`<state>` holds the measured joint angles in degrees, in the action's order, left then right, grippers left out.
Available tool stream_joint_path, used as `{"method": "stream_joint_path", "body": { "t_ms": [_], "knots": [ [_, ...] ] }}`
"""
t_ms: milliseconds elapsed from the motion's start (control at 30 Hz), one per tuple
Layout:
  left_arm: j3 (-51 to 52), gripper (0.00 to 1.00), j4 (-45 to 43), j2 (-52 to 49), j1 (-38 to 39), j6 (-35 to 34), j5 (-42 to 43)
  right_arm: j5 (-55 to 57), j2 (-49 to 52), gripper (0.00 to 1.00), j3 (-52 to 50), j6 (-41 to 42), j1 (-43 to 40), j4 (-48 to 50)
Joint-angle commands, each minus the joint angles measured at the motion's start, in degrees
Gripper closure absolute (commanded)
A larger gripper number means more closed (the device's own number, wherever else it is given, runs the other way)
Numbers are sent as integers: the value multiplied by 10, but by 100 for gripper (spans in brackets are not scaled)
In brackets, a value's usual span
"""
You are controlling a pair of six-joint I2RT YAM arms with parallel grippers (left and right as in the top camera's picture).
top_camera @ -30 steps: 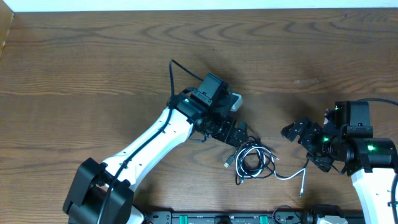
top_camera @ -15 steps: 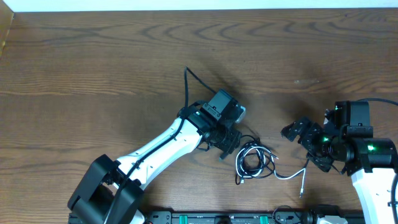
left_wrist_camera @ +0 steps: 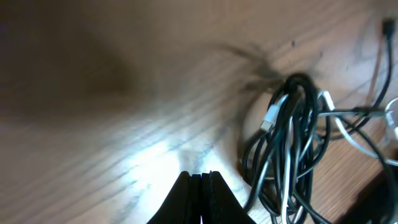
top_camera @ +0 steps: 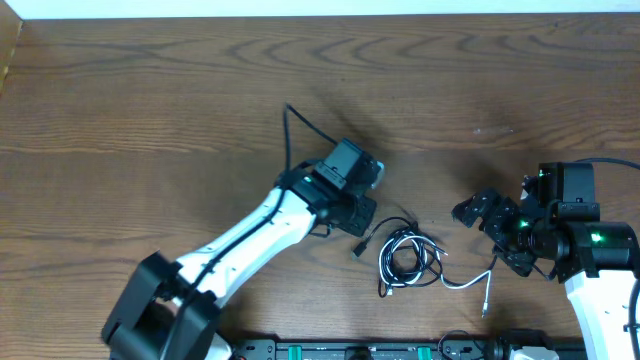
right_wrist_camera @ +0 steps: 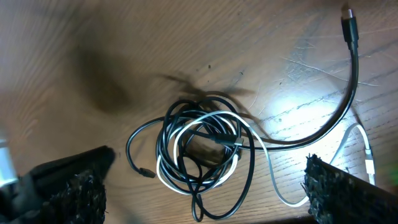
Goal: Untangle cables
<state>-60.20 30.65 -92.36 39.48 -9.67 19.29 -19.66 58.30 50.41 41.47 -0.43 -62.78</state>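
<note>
The cables (top_camera: 408, 258) lie knotted in a small coil near the table's front: black loops with a white cord (top_camera: 468, 283) trailing right. A black plug (top_camera: 361, 250) sticks out on the coil's left. My left gripper (top_camera: 362, 216) hovers just up-left of the coil. In the left wrist view that left gripper (left_wrist_camera: 200, 177) is shut, with nothing visible between its tips and the coil (left_wrist_camera: 292, 143) to its right. My right gripper (top_camera: 488, 237) stands open to the right of the coil. In its wrist view the right gripper (right_wrist_camera: 205, 186) has the coil (right_wrist_camera: 205, 149) between its widely spread fingers (right_wrist_camera: 62, 186).
A loose black cord end with a plug (right_wrist_camera: 349, 22) curves away from the coil, and a white plug (right_wrist_camera: 368, 158) lies near the right finger. The brown wooden table (top_camera: 150, 100) stretches to the back and left. A black rail (top_camera: 350, 350) runs along the front edge.
The left gripper closed from wide open to shut and came down a little. The black plug on the coil's left shifted slightly up-left. The right arm stayed still.
</note>
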Motion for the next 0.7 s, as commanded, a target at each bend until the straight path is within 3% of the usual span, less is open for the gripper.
{"method": "stream_joint_path", "body": {
  "t_ms": [0,367,400,467,533,600,667],
  "knots": [
    [-2,92,1,58,-22,-10,-5,3,-5,1,4,0,-2,0],
    [-1,92,2,137,-51,-46,0,2,-5,1,4,1,-2,9],
    [-1,86,4,136,-51,-46,12,3,-5,1,4,0,-2,12],
    [-1,61,9,132,-50,-45,39,2,-5,1,4,1,-2,12],
    [0,44,14,126,-48,-31,52,1,-5,1,4,1,-2,12],
    [0,35,19,118,-41,-8,51,1,-5,1,4,0,-2,14],
    [0,34,18,109,-31,-2,51,2,-5,1,4,0,-2,21]
  ]
}}
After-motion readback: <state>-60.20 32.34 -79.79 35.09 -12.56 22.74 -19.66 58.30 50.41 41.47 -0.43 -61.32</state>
